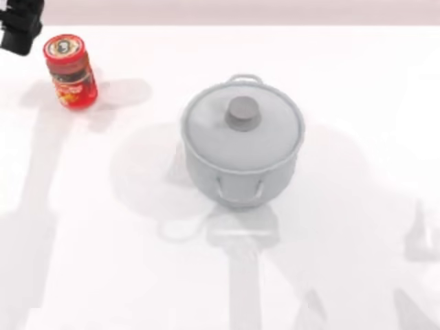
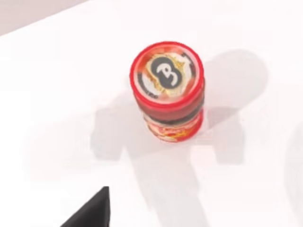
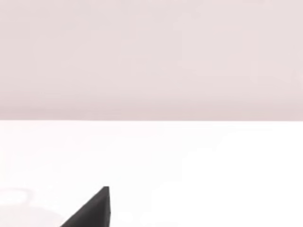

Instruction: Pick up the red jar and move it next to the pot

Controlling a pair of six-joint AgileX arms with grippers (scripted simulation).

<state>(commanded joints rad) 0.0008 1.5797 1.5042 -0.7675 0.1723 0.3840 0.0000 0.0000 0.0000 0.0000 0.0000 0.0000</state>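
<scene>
The red jar point(image 1: 70, 72) stands upright at the far left of the table, free of any grip; the left wrist view shows its lid from above point(image 2: 167, 78). The pot point(image 1: 242, 141) sits in the table's middle with its lid on, well to the right of the jar. My left gripper point(image 1: 20, 26) hovers at the table's far left corner, just left of the jar and apart from it, open and empty; one dark fingertip point(image 2: 97, 208) shows. My right gripper is outside the top view; its wrist view shows one fingertip point(image 3: 97, 208) over bare table, open.
The white table point(image 1: 357, 82) runs under everything, with its far edge point(image 3: 151, 119) meeting a pale wall. Arm shadows fall across the front of the table.
</scene>
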